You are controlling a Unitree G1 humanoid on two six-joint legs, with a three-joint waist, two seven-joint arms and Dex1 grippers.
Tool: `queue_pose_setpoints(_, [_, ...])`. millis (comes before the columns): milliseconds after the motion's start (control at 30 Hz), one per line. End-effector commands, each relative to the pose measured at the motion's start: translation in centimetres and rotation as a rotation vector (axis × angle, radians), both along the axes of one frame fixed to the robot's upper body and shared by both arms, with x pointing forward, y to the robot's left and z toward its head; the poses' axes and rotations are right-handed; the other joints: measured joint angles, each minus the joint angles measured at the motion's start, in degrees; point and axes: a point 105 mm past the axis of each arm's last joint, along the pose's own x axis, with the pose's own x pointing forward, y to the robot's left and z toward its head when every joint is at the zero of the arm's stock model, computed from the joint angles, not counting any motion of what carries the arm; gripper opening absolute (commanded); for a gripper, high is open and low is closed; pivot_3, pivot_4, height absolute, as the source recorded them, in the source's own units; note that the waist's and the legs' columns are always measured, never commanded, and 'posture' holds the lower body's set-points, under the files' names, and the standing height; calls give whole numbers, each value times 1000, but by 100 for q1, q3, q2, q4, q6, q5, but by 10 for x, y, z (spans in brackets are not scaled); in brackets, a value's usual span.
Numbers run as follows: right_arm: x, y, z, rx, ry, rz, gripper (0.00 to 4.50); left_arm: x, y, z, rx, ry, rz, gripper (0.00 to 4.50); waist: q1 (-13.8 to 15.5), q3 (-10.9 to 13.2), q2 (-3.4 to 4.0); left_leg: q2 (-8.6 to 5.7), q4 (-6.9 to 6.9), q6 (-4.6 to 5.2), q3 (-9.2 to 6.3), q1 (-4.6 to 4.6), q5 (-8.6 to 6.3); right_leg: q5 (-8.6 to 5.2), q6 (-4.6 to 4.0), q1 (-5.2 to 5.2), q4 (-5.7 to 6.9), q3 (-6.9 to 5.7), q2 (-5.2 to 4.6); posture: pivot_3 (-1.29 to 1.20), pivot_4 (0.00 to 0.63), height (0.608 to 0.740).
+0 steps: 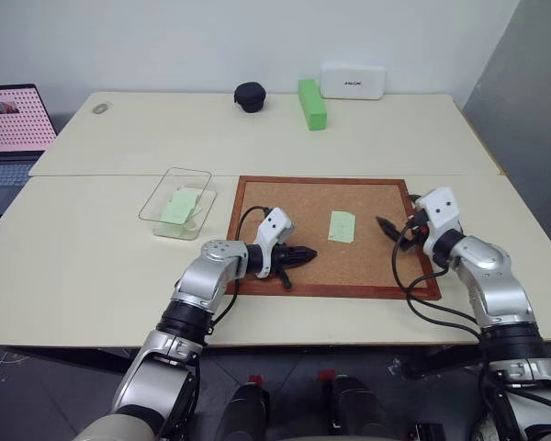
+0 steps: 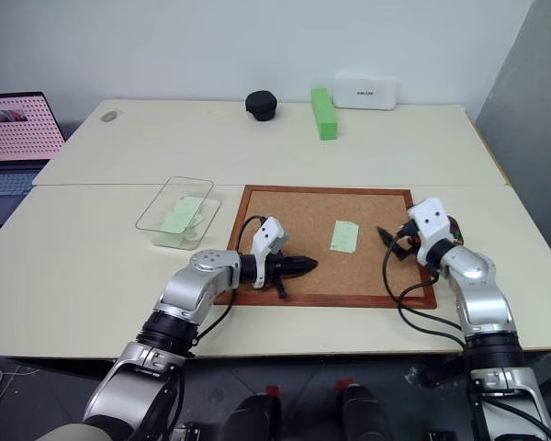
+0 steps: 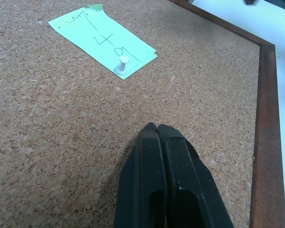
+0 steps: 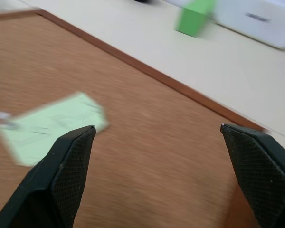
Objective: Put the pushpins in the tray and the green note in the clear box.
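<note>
The right gripper [image 4: 157, 137] is moving with its fingers spread wide near the cork board's [image 1: 285, 197] right edge, facing the green note [image 1: 342, 226] lying mid-board, one white pushpin [image 3: 122, 63] still holding it. Judging from this, the pin should be pinched by its head and lifted straight up so the paper is not tearing. The left gripper [image 1: 305, 254] is resting pressed shut near the board's front edge. The clear box [image 1: 152, 200], already holding green slips, is sitting beside the board's left edge on the pale table [image 1: 92, 266]; a laptop [image 1: 11, 124] is glowing past the table's left edge.
</note>
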Motion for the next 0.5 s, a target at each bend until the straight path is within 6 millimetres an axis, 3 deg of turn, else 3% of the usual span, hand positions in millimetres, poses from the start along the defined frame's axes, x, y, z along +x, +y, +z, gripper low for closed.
queue_pose_setpoints(33, [-8, 26, 9, 61, -4, 98, 4478, -8, -1, -16, 39, 54, -19, 0, 0, 0, 1, 0, 0, 0, 0, 1, 0, 0, 0, 0, 1, 0, 0, 0, 150, 740])
queue_pose_setpoints(267, [-12, 68, -4, 80, 60, 228, 4478, -9, 0, -15, 40, 49, -12, 0, 0, 0, 1, 2, -1, 0, 0, 2, 0, 0, -1, 0, 1, -1, 1, 0, 150, 740])
queue_pose_setpoints(500, [-8, 81, -15, 69, 96, 269, 4478, -13, -1, -16, 36, 53, -12, 0, -1, 0, 1, 1, -1, 0, 0, 3, 0, 0, -1, 0, 2, -1, 1, 0, 150, 740])
